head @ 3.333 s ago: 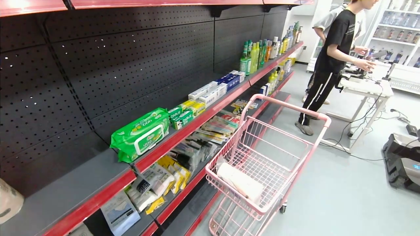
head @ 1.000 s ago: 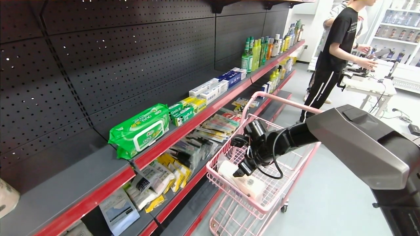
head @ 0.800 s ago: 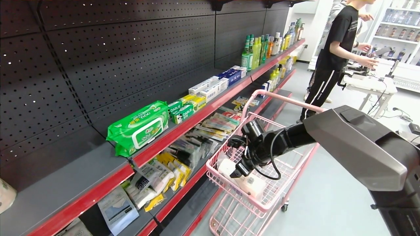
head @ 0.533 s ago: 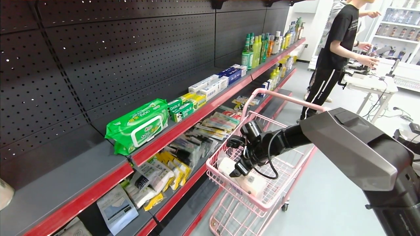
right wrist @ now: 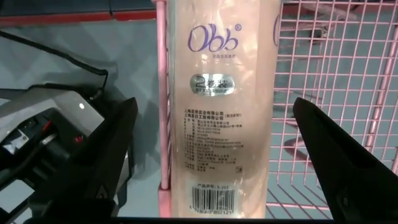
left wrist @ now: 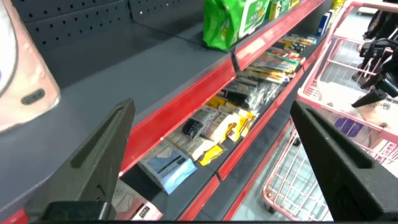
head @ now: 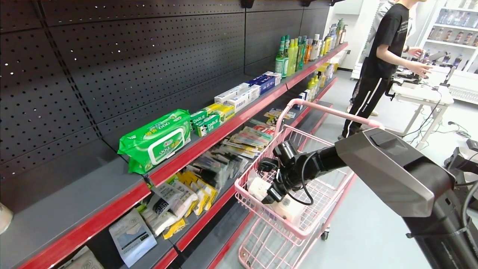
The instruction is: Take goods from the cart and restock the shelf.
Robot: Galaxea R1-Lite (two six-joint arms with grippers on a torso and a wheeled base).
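Observation:
A pale wrapped roll pack (head: pixel 288 210) lies in the near end of the pink cart (head: pixel 322 108). My right gripper (head: pixel 269 195) hangs just over it, open, one finger to each side of the pack (right wrist: pixel 224 74) and not closed on it. In the right wrist view the right gripper (right wrist: pixel 214 106) straddles the pack across its width. My left gripper (left wrist: pixel 211 107) is open and holds nothing, in front of the bare grey shelf board (left wrist: pixel 124 68). Another pale roll pack (left wrist: pixel 18 74) stands at that shelf's near end (head: pixel 3 220).
A green wipes pack (head: pixel 157 139), toothpaste boxes (head: pixel 209 121) and bottles (head: pixel 291 56) line the shelf (head: pixel 74 209) farther along. Flat packets (head: pixel 179 201) fill the lower shelf. The grey floor (head: pixel 373 231) to the cart's right is open. A person stands at a white table (head: pixel 422 95) beyond.
3.3 s ago my right arm was out of the picture; it has since reached into the cart and dropped much closer to the roll pack. The head camera has shifted a little.

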